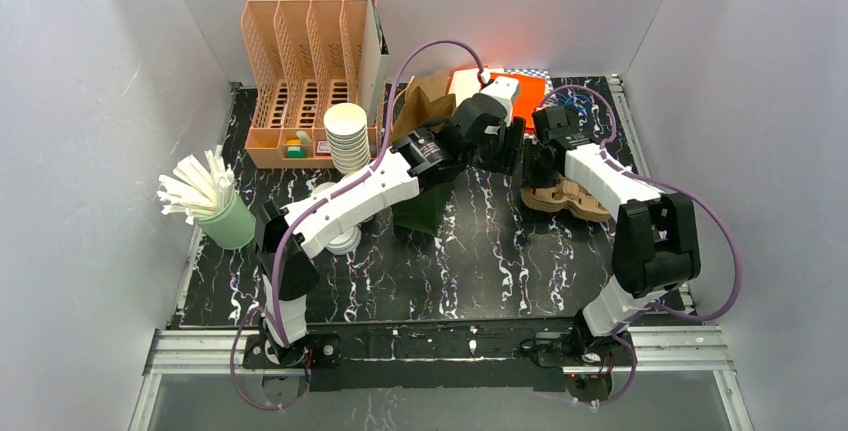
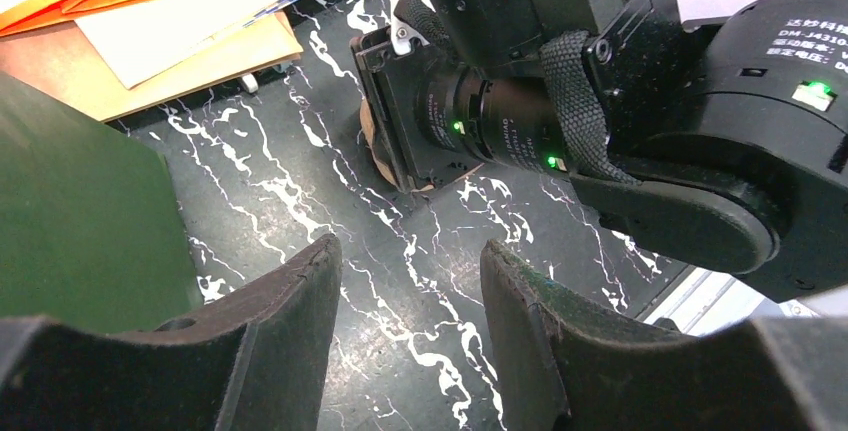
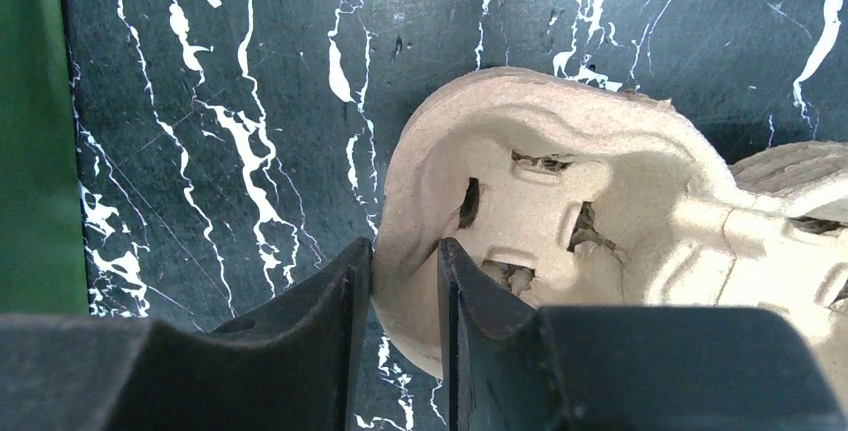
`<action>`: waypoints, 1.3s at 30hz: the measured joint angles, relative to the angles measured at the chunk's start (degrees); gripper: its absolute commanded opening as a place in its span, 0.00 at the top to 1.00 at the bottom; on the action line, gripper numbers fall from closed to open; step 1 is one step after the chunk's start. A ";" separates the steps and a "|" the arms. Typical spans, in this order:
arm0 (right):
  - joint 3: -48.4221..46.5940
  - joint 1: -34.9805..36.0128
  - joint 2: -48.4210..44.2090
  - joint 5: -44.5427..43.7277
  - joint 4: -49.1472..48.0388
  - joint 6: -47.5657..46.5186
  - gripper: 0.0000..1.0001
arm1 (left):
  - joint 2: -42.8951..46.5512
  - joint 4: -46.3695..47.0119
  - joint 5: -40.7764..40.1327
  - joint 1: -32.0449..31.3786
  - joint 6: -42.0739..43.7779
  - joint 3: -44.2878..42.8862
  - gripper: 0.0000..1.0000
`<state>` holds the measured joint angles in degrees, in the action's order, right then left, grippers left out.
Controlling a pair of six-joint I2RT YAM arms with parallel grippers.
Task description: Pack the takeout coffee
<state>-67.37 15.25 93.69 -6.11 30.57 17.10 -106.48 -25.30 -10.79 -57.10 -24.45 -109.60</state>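
Left arm (image 1: 350,201): stretching from its base at the near left corner diagonally up and to the right, forearm raised high over the table (image 1: 480,261), wrist ending near the middle of the far half.
Left gripper (image 2: 410,351): hovering above bare table, jaws standing apart and holding nothing, pointing toward the right arm's wrist just ahead.
Right arm (image 1: 600,176): rising from its base at the near right, folding sharply at a raised elbow, forearm running back and to the left, wrist tipping downward.
Right gripper (image 3: 405,331): part open over the carrier's rim, one jaw outside the wall and the other inside a cup well, the gap between them wider than the pulp edge.
Carrier (image 3: 560,201): lying flat on the table's right half, wells facing up, under the right wrist.
Cup (image 1: 344,242): showing only as a white round shape peeking from under the left forearm on the table's left half; mostly hidden, so not telling cup from lid for sure; well apart from the carrier and from both grippers.
Bag (image 1: 420,213): standing dark green near the table's middle, beside the left arm's wrist, between the cup and the carrier.
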 measured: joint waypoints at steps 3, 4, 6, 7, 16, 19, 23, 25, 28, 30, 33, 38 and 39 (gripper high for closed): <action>-0.02 0.07 -0.44 -0.22 0.35 0.28 0.67 | 0.15 -0.02 -0.20 0.00 0.15 0.31 0.48; -0.02 0.13 -0.79 -0.28 0.61 0.37 0.68 | 0.17 0.00 -0.20 0.00 0.22 0.37 0.48; -0.02 0.15 -1.73 -0.48 1.18 0.55 0.68 | 0.17 0.00 -0.20 0.00 0.26 0.39 0.48; -0.02 0.17 -2.19 -0.63 1.42 0.61 0.68 | 0.17 0.00 -0.20 0.00 0.26 0.46 0.48; -0.02 0.17 -6.45 -1.49 2.95 0.76 0.69 | 0.35 0.00 0.11 0.00 0.20 1.27 0.48; -0.31 0.17 -7.91 -2.05 3.63 0.72 0.71 | 0.35 0.00 0.33 0.00 0.17 1.27 0.47; -1.60 0.17 -8.46 -3.32 5.11 0.74 0.71 | 0.37 0.00 0.61 0.00 0.13 1.38 0.47; -2.62 0.17 -8.79 -4.68 6.03 0.76 0.70 | 0.37 0.00 0.76 0.00 0.04 1.40 0.47; -4.17 0.22 -9.99 -7.21 7.19 0.74 0.69 | 0.37 0.00 1.27 0.00 -0.02 1.42 0.47; -5.42 0.22 -11.28 -8.87 7.87 0.63 0.69 | 0.37 0.02 2.03 0.00 -0.09 1.44 0.47; -7.61 0.22 -13.55 -11.06 8.59 0.33 0.70 | 0.31 0.04 3.45 0.00 -0.33 1.44 0.47; -8.39 0.20 -15.76 -12.98 8.94 -0.48 0.62 | -1.33 1.03 5.75 0.00 -1.18 1.07 0.47; -8.37 0.13 -15.74 -13.38 9.16 -0.61 0.61 | -2.03 1.16 6.14 0.00 -1.36 0.85 0.47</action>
<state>-75.75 15.38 77.95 -19.49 39.72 16.49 -108.51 -24.14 -4.64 -57.10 -25.80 -108.75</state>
